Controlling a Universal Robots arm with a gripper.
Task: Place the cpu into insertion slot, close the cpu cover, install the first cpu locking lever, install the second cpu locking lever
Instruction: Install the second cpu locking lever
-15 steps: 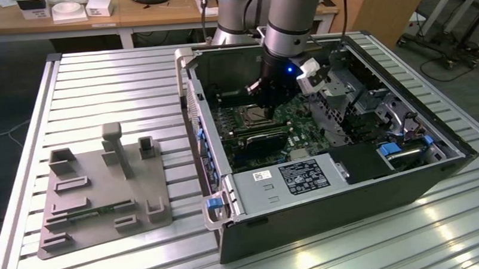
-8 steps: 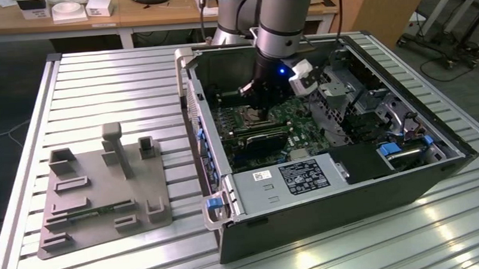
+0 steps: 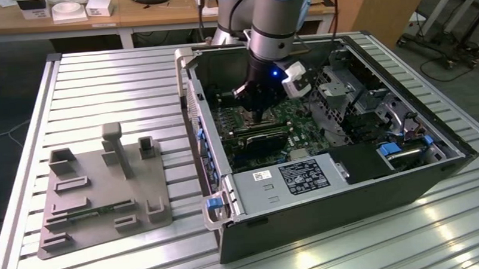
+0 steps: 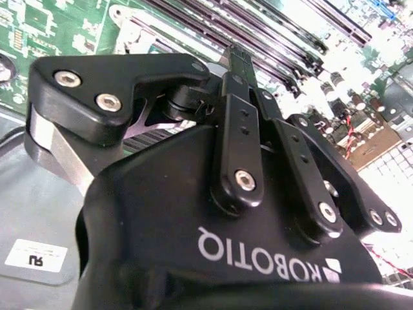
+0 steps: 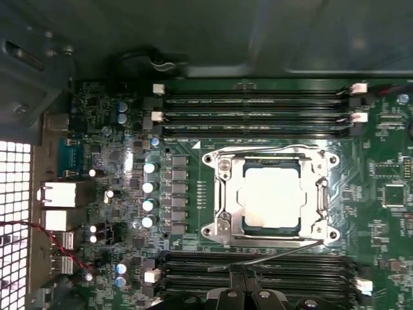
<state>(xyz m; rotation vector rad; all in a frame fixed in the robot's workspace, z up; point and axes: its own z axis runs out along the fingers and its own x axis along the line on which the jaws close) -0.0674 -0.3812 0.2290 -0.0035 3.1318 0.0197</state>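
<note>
In the first wrist view the silvery cpu lies flat in the insertion slot. The cpu cover is folded down around it. One locking lever runs flat along the far side of the socket. The other lever stands out at a slant over the memory slots on the near side. My gripper is shut, with its tips right at that slanted lever's free end; I cannot tell whether they touch it. The second wrist view shows the black fingers pressed together. In the exterior view my gripper reaches down into the open computer case.
Long black memory slots flank the socket on both sides. The case walls enclose the board. A labelled grey box sits at the case front. A grey fixture plate lies on the slatted table at the exterior view's left.
</note>
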